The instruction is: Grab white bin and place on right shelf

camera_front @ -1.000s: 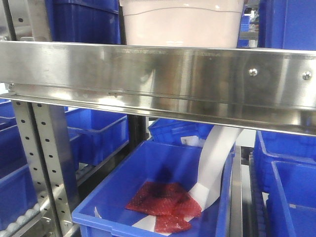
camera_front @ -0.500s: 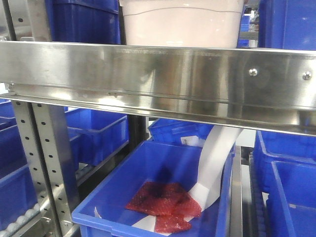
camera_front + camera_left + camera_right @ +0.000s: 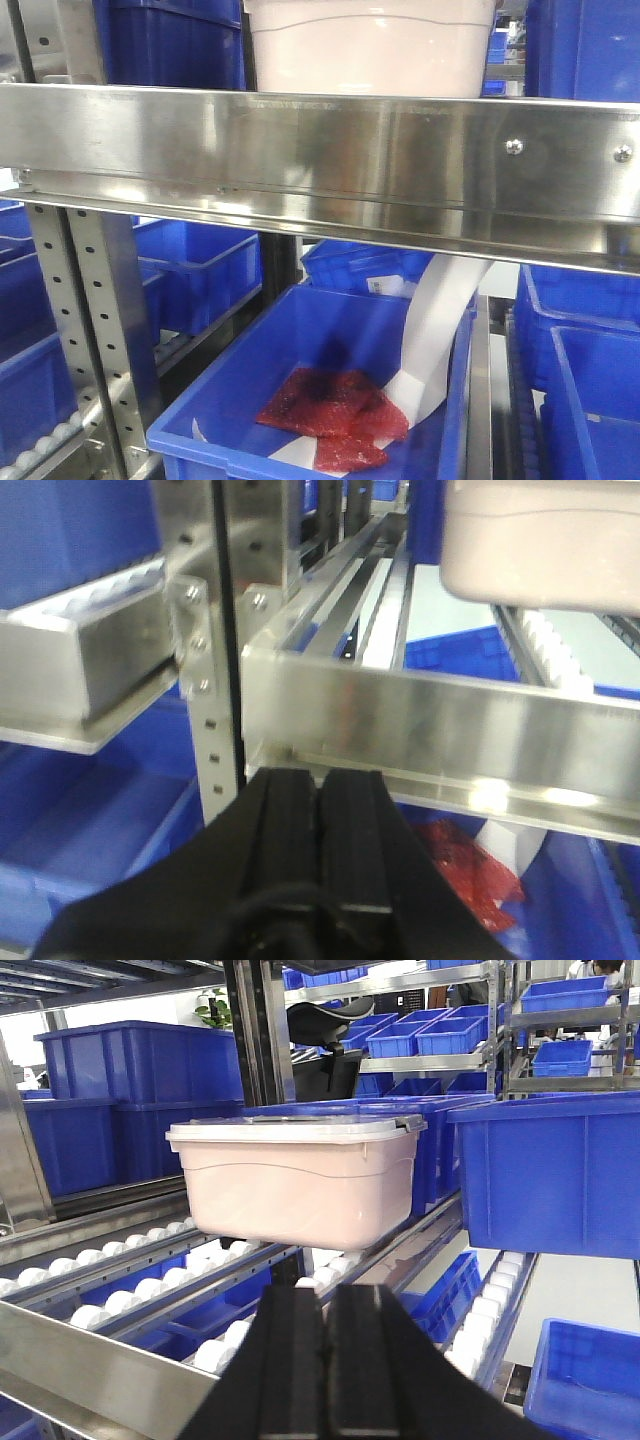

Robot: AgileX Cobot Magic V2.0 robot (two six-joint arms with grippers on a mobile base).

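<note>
Right wrist view shows where I stand: the white bin (image 3: 298, 1185) sits up on the roller lanes of the steel rack, flanked by stacked blue bins (image 3: 140, 1090) on one side and a big blue bin (image 3: 560, 1175) close on the other. My right gripper (image 3: 325, 1355) hangs low in front of it with its fingers pressed together, gripping nothing; my left gripper (image 3: 318, 850) is likewise closed and empty, parked below the shelf's front rail (image 3: 440, 720).

What worries me most is that rail. It is broad, it runs right across my approach, and both arms are beneath or level with it; if I lift straight toward the bin I judge I'd strike steel before plastic. Next is the bin itself: it is wide, smooth and sits on rollers (image 3: 150, 1260), so a push from closed fingers could send it rolling back out of reach, or a one-sided grab could let it twist and jam against the blue neighbour.

From the front view only the bin's lower wall (image 3: 370, 50) shows above the rail, so I cannot judge its depth there. Below, an open blue bin (image 3: 250, 390) holding a red packet (image 3: 330, 410) and a white paper strip (image 3: 435, 330) lies under my arms, something to snag if I drop low. The perforated upright (image 3: 90, 320) crowds my left side.
</note>
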